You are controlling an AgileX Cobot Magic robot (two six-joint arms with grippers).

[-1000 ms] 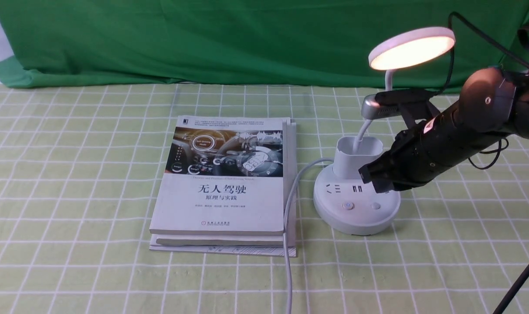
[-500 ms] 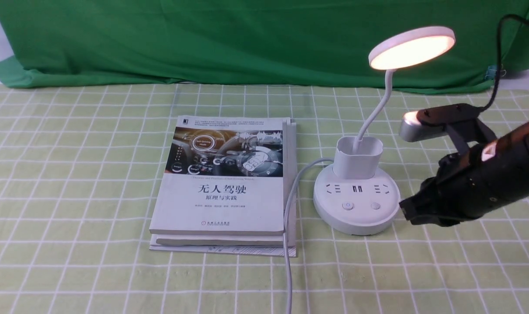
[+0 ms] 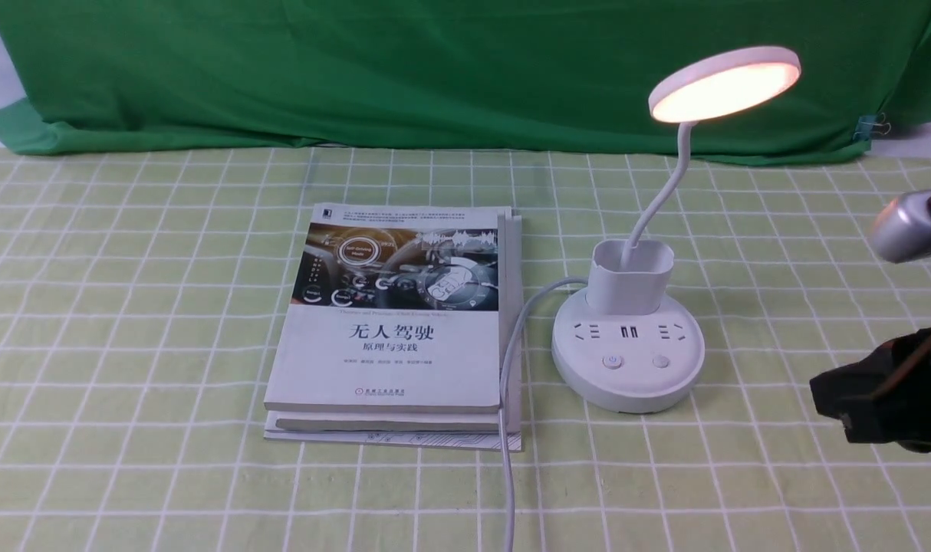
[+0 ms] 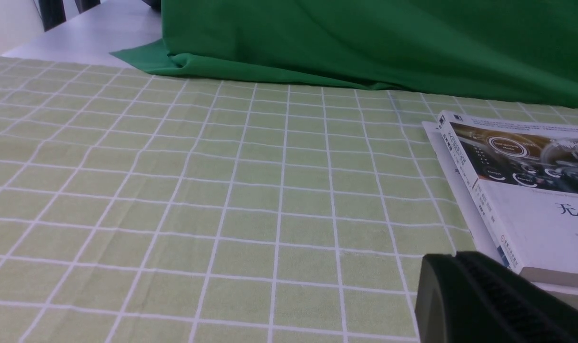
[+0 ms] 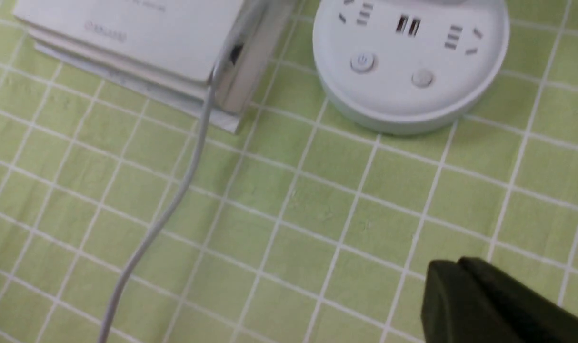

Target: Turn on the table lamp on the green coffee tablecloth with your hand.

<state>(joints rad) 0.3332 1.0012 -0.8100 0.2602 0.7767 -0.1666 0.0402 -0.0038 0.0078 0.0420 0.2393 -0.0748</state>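
Note:
The white table lamp (image 3: 626, 360) stands on the pale green checked tablecloth (image 3: 128, 307), right of centre. Its disc head (image 3: 725, 83) glows warm and lit. Its round base, with sockets and two buttons, also shows in the right wrist view (image 5: 410, 62). My right gripper (image 3: 826, 402) is shut and empty, high over the cloth at the right edge, well clear of the base; it also shows in the right wrist view (image 5: 455, 267). My left gripper (image 4: 453, 259) is shut and empty, over the cloth beside the books, seen only in the left wrist view.
Two stacked books (image 3: 396, 330) lie left of the lamp. The lamp's grey cord (image 3: 508, 399) runs from the base along the books' right edge to the front edge. A dark green backdrop cloth (image 3: 435, 69) hangs at the back.
My right gripper has pulled back from over the lamp's base, moving right and toward the front, nearly out of the front view. The lamp head stays lit throughout.

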